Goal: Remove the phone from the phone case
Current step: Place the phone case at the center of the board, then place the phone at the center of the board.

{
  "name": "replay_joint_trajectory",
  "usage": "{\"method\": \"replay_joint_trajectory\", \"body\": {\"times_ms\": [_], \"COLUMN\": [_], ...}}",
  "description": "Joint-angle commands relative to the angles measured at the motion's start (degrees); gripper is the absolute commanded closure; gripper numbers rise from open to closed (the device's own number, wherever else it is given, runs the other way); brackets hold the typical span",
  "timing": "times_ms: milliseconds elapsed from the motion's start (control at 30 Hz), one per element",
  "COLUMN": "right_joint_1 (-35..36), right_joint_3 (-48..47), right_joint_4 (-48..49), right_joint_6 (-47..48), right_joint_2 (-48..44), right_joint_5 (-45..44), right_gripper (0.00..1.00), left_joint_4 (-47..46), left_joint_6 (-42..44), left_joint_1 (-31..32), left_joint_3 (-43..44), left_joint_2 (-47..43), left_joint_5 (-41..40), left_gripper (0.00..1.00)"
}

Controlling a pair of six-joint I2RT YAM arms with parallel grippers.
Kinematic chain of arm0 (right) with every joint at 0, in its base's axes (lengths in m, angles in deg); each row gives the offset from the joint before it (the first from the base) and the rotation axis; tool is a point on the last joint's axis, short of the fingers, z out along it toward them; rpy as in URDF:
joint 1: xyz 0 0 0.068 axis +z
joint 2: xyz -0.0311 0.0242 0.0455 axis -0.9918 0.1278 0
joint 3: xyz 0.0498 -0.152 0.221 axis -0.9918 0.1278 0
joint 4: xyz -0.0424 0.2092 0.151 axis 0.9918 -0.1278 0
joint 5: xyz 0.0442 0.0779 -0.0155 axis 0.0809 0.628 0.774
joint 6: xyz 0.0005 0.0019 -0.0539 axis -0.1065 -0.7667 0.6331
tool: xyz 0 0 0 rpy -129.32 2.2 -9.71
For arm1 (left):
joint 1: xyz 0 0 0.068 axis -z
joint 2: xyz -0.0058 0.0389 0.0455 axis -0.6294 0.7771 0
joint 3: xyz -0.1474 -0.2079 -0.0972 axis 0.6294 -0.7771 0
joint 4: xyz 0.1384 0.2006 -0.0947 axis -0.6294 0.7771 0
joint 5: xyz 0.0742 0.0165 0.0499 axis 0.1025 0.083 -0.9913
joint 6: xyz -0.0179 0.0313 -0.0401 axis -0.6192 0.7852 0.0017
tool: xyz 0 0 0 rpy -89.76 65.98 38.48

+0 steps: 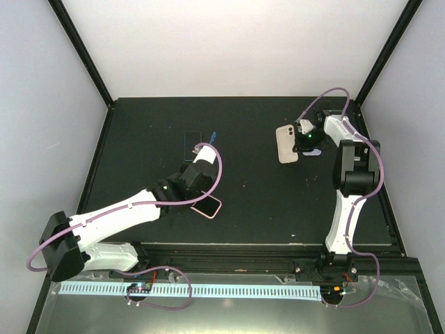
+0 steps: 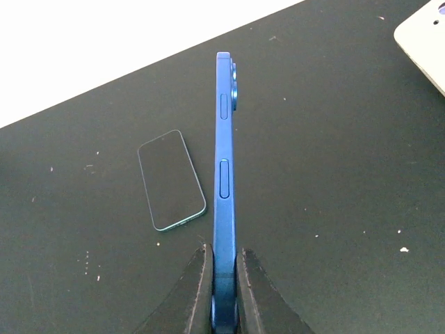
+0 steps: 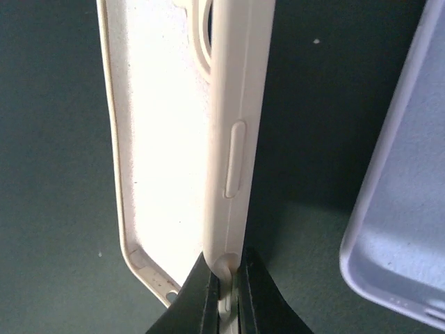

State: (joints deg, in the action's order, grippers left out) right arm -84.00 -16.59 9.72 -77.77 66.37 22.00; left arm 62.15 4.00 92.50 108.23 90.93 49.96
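At wrists: blue phone [image 2: 223, 160], cream case [image 3: 233, 139] pinched edge-on; overhead hides grips.

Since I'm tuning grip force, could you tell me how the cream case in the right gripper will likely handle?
The cream case is an empty, thin-walled shell, so probably light and bendy. The right gripper pinches only one side wall, so it may twist. Its matte surface likely resists slipping.

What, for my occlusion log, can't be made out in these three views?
- Top view: pink-rimmed phone partly covered by the left arm; lavender case mostly under the right gripper.
- Left wrist: blue phone is edge-on, so its screen is unseen; its lower end sits between the left gripper's fingers.
- Right wrist: lavender case cut off by the right edge; cream case's top leaves the frame.
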Motion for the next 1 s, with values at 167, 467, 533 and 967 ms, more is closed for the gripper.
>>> {"method": "replay_joint_trajectory", "body": {"times_ms": [167, 467, 533, 967], "right_joint_1": [-1.49, -2.35, -2.30, -2.27], "right_joint_3": [-4.47, -2.57, 0.46, 27.18], "right_joint_4": [5.93, 6.62, 7.01, 11.23], "right_joint_6": [0.46, -0.30, -0.42, -0.84], "right_joint_2": [3.45, -2.88, -7.04, -36.02], "right_joint_5": [-7.34, -5.13, -2.17, 21.76], "right_gripper": [0.87, 0.62, 0.61, 0.60], "left_joint_4": [-4.28, -4.80, -5.61, -3.72], "left_joint_6": [1.25, 4.98, 5.84, 11.46], "left_joint_1": [-0.86, -2.12, -2.46, -2.74], "left_joint_3": [0.76, 6.25, 7.94, 22.48], "left_joint_2": [1.88, 11.43, 14.32, 38.41], "left_joint_5": [1.06, 1.17, 1.06, -15.75], "left_gripper": [0.98, 0.98, 0.98, 0.98]}}
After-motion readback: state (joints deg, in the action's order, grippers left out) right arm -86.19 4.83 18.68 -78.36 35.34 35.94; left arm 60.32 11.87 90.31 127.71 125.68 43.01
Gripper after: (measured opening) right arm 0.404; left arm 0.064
